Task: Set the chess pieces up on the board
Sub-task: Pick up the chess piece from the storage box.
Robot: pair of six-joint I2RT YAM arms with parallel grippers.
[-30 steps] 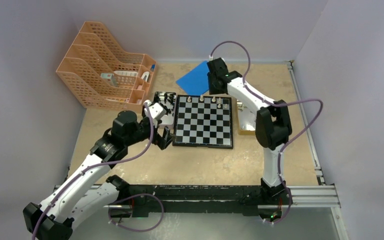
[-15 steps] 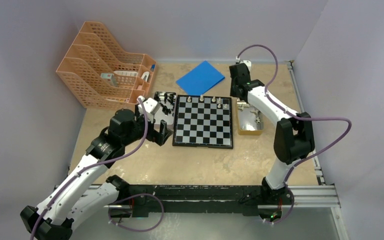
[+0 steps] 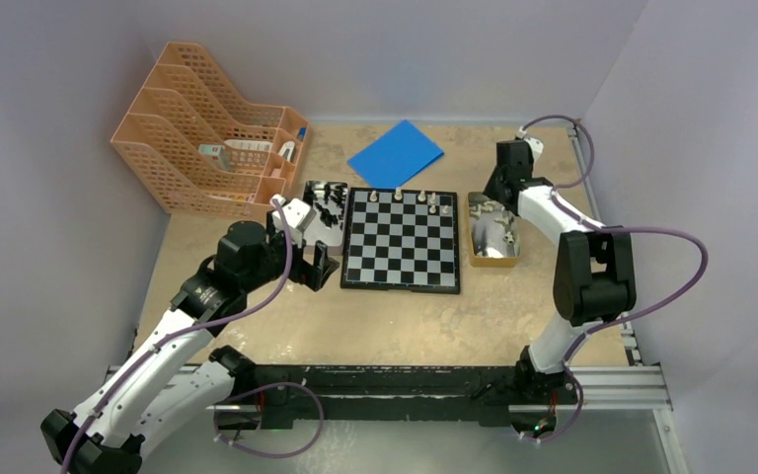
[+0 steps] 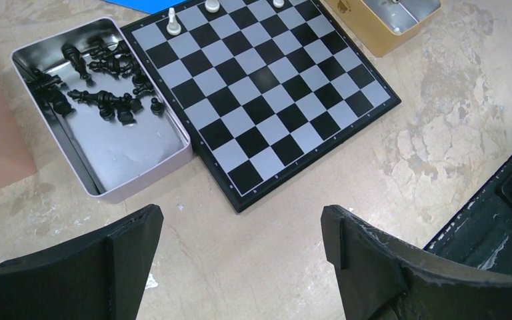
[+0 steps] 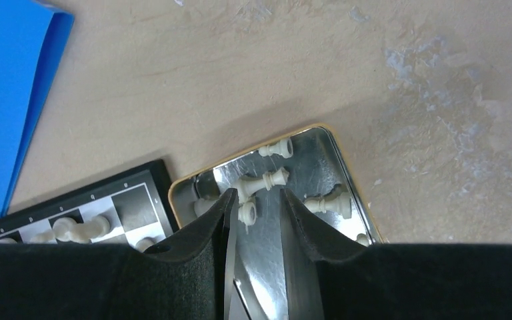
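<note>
Table [image 3: 395, 316]: sandy top, both arms bolted at its near edge. Orange file rack [image 3: 192, 118] stands at the far left corner. The board [image 3: 402, 242] lies flat mid-table, somewhat toward the far edge, its sides running roughly parallel with the table's edges. Blue sheet [image 3: 395, 153] lies beyond the board's far edge, turned corner-on. Silver tin [image 4: 140, 180] sits against the board's left edge, long axis running near-to-far. Gold tin [image 3: 493, 259] sits just beside the board's right edge with the same near-to-far axis. Left gripper [image 4: 240, 220] hovers over bare table off the board's near left corner, fingers spread wide, nothing between them. Right gripper [image 5: 257, 197] hangs over the far end of the gold tin, pointing down into it. Its jaws are parted by only a narrow gap, and no piece appears clamped. Black chess pieces [image 4: 100, 100] are heaped at the far end of the silver tin, lying on their sides with axes pointing every way. A few white chess pieces [image 3: 398, 196] stand upright along the board's far row. More white pieces [image 5: 275, 178] lie toppled in the gold tin, their long axes mostly across its width.
</note>
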